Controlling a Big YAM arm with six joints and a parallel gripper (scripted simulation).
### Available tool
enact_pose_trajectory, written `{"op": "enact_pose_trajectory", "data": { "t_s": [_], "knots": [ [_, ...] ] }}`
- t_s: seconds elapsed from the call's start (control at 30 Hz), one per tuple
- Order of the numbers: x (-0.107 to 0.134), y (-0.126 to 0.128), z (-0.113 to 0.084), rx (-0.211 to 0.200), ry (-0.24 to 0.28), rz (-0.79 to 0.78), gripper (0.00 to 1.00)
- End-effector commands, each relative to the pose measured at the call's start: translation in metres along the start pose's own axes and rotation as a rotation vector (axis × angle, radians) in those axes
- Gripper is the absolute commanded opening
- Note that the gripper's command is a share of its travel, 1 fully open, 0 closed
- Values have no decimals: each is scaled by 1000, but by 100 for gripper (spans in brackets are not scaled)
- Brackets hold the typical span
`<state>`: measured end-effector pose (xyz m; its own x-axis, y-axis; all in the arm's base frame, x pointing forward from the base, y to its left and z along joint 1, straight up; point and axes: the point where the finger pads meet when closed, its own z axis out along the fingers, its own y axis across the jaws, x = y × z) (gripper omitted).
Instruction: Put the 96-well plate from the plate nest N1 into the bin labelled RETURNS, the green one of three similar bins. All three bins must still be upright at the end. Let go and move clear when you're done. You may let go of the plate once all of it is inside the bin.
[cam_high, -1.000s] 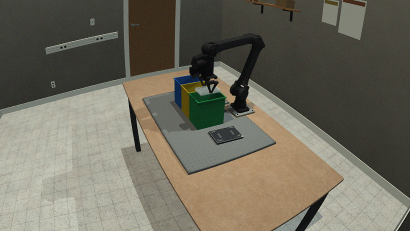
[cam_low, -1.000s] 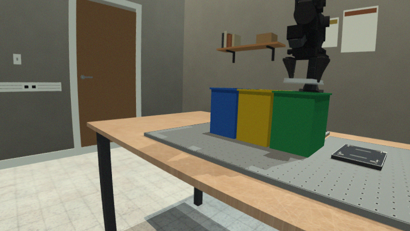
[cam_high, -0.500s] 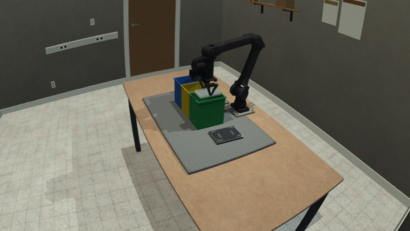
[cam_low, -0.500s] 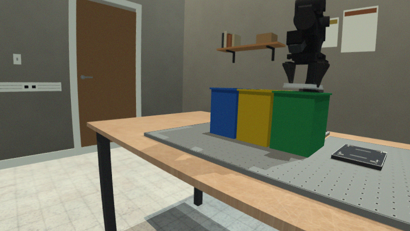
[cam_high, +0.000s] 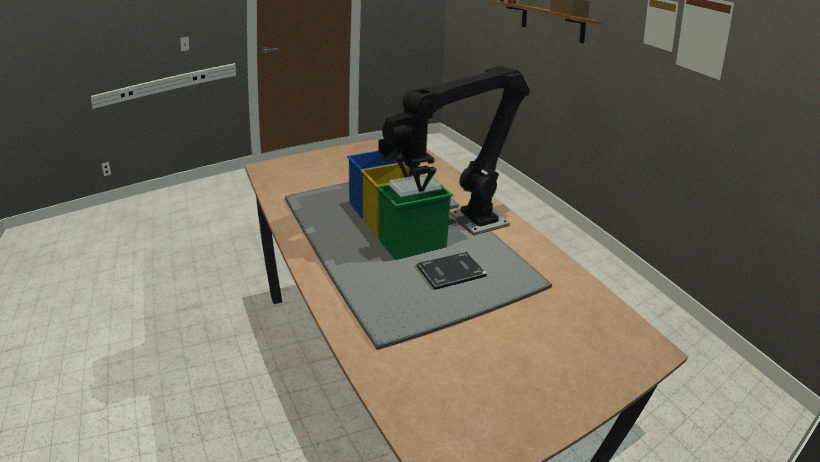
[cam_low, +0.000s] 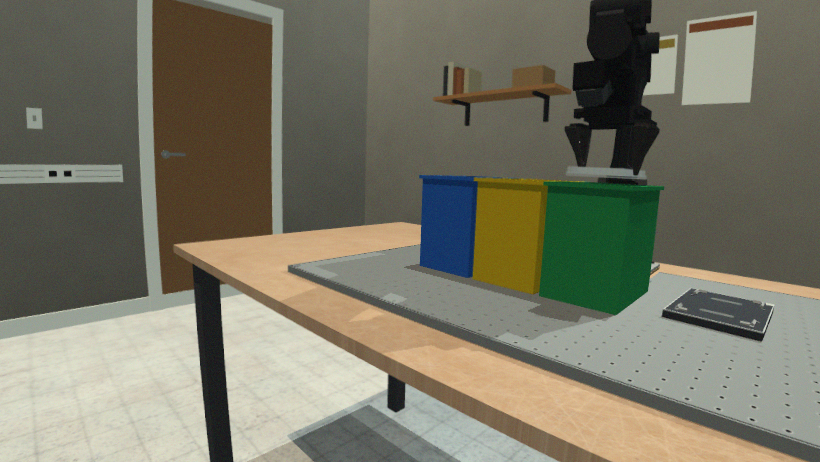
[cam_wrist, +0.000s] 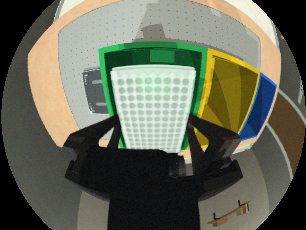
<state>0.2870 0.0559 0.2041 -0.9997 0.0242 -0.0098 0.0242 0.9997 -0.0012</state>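
My gripper (cam_high: 417, 179) (cam_low: 607, 166) (cam_wrist: 152, 136) is shut on the white 96-well plate (cam_high: 408, 187) (cam_low: 596, 172) (cam_wrist: 152, 110) and holds it flat, just above the rim of the green bin (cam_high: 416, 224) (cam_low: 596, 246) (cam_wrist: 105, 69). In the wrist view the plate lies over the green bin's opening, with green rim showing on three sides. The black plate nest (cam_high: 451, 269) (cam_low: 719, 311) (cam_wrist: 91, 83) lies empty on the grey board in front of the bins.
A yellow bin (cam_high: 371, 198) (cam_low: 507, 232) (cam_wrist: 229, 95) and a blue bin (cam_high: 355, 180) (cam_low: 446, 223) (cam_wrist: 261, 110) stand upright in a row beside the green one. All stand on a grey perforated board (cam_high: 401, 304) (cam_low: 688, 367) on the wooden table (cam_high: 516, 373). The arm's base (cam_high: 480, 218) stands beside the green bin.
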Motion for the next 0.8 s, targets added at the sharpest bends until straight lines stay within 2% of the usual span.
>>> {"op": "enact_pose_trajectory", "data": {
  "t_s": [0.0,0.77],
  "knots": [
    [-5,1,6,0,3,-5,0],
    [-7,2,4,-1,-3,-5,0]
  ]
}}
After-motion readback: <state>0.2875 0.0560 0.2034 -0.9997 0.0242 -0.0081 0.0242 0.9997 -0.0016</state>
